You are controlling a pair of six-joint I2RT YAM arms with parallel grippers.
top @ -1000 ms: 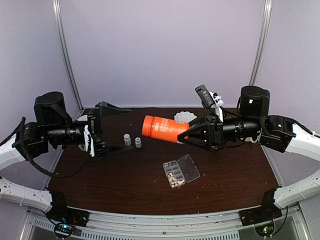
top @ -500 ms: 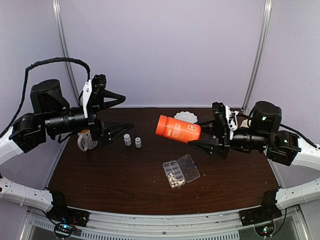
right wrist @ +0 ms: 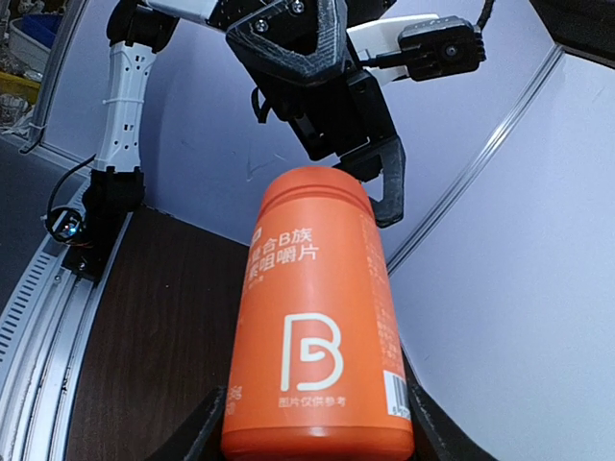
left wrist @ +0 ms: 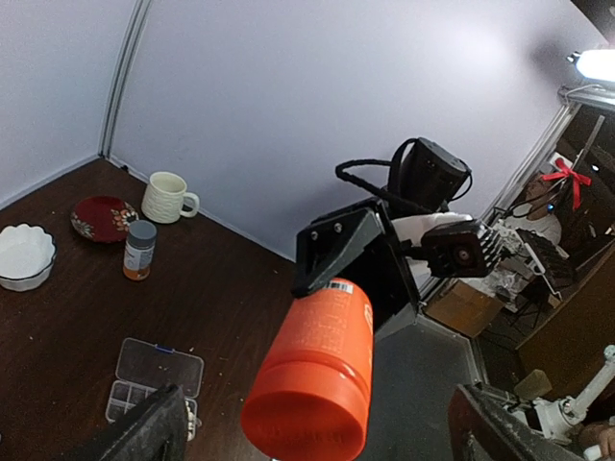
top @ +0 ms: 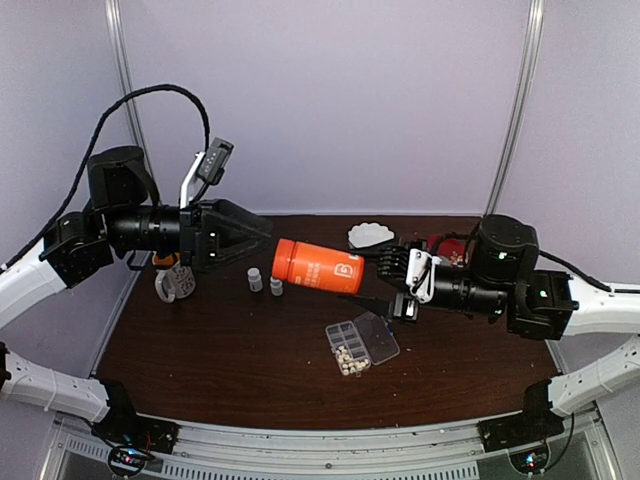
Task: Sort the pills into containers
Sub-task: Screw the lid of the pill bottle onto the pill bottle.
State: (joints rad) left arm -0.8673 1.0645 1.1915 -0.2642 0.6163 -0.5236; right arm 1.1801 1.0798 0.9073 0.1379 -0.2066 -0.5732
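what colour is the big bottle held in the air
The bottle is bright orange with white logo and lettering; clearest in the right wrist view.

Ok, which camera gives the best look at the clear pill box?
The top external view: the pill box shows whole, lid open, pale pills in some cells. The left wrist view catches it low down, partly behind a finger. The right wrist view misses it.
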